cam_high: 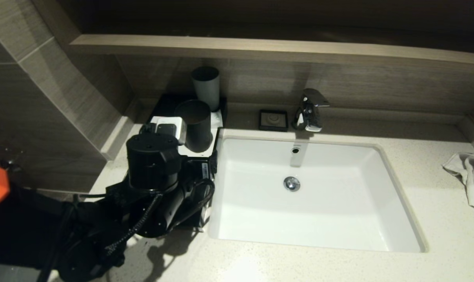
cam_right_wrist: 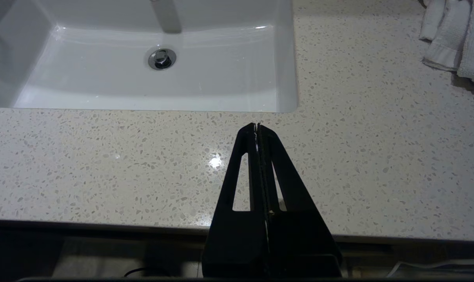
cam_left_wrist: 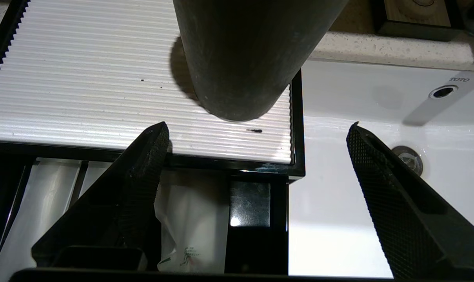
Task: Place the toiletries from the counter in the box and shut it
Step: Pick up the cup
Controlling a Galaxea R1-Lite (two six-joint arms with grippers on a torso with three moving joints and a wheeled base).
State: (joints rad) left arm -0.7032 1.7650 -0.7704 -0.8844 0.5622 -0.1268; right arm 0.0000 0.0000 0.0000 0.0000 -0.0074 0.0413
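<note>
The counter [cam_high: 436, 219] carries the white sink [cam_high: 260, 219]; the box [cam_left_wrist: 297, 117] sits just left of the sink, drawer pulled out, a dark cup [cam_left_wrist: 244, 55] standing on its ribbed white top. The left arm reaches over the box's front corner nearest the sink. The left gripper [cam_left_wrist: 260, 129] is spread wide, holding nothing. Translucent packets [cam_left_wrist: 193, 219], one with green print, lie in the drawer. The right gripper [cam_right_wrist: 257, 127], fingers pressed together, hangs in front of the sink.

dark cup [cam_high: 198, 125], grey cup [cam_high: 206, 87], tap [cam_high: 309, 109], towel [cam_high: 472, 178]
</note>
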